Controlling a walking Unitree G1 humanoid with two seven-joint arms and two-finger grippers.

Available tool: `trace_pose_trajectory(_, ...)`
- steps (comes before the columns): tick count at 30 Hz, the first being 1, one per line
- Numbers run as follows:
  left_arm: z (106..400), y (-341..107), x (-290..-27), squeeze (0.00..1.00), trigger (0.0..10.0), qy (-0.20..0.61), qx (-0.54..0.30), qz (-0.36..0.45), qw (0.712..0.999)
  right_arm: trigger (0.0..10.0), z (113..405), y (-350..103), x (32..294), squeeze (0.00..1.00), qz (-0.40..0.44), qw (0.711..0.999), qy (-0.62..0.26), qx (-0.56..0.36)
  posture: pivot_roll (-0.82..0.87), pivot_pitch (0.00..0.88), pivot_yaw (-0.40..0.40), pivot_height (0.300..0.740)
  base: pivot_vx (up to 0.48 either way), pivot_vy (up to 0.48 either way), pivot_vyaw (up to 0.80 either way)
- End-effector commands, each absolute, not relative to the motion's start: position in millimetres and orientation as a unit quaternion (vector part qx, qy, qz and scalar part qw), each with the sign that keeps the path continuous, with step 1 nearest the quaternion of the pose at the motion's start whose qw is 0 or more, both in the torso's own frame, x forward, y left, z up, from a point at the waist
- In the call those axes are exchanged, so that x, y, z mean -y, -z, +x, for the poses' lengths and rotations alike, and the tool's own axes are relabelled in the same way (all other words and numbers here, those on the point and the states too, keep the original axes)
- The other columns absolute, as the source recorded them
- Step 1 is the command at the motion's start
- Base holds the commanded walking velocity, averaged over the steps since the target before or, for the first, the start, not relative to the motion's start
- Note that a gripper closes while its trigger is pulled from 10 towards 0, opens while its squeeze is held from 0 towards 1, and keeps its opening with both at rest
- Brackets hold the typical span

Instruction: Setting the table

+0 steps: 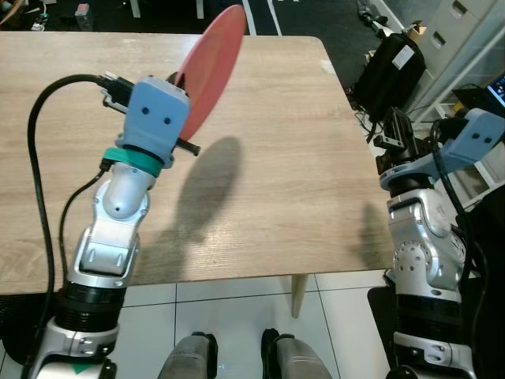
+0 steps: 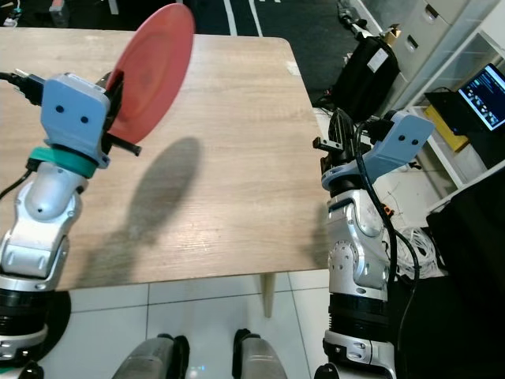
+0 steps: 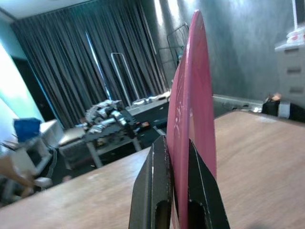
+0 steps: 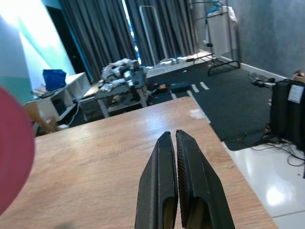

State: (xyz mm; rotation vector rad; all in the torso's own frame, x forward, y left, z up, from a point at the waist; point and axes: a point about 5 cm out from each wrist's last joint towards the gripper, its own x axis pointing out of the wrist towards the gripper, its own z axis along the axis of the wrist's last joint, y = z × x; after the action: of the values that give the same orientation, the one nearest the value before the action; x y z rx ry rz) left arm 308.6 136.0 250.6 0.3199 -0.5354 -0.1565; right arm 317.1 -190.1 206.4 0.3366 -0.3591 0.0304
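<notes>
A round red plate (image 1: 213,67) is held on edge, tilted, above the left half of the light wooden table (image 1: 300,158). My left gripper (image 3: 177,148) is shut on its lower rim, with one black finger on each face. The plate's shadow falls on the tabletop just right of the arm. Beyond the table's right edge my right gripper (image 4: 171,138) is raised well above the tabletop. Its fingers are shut together with nothing between them, and they point toward the far end of the table.
A black bag (image 1: 390,67) stands on the floor off the table's far right corner, beside white drawers (image 1: 458,31). At the far right a lit screen (image 2: 483,95) rests on a shelf. White tiles lie under the table's near edge, dark carpet beyond it.
</notes>
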Motion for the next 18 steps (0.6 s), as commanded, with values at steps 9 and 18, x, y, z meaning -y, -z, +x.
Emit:
trace_pose_trajectory(9,315.0,-273.9,-138.3,0.0,10.0,0.149,0.226,-0.135,0.953,10.0,321.5,-202.9,197.3,0.0,0.2,0.965,-0.011,0.17,0.07,0.034,-0.027,0.74,0.0,0.0,0.0)
trace_pose_trajectory(18,305.3,-273.4,-146.4,0.0,10.0,0.246,0.203,-0.3,0.899,10.0,317.7,-205.0,203.7,0.0,0.299,0.937,-0.033,0.176,0.06,0.039,-0.023,0.74,0.0,0.0,0.0)
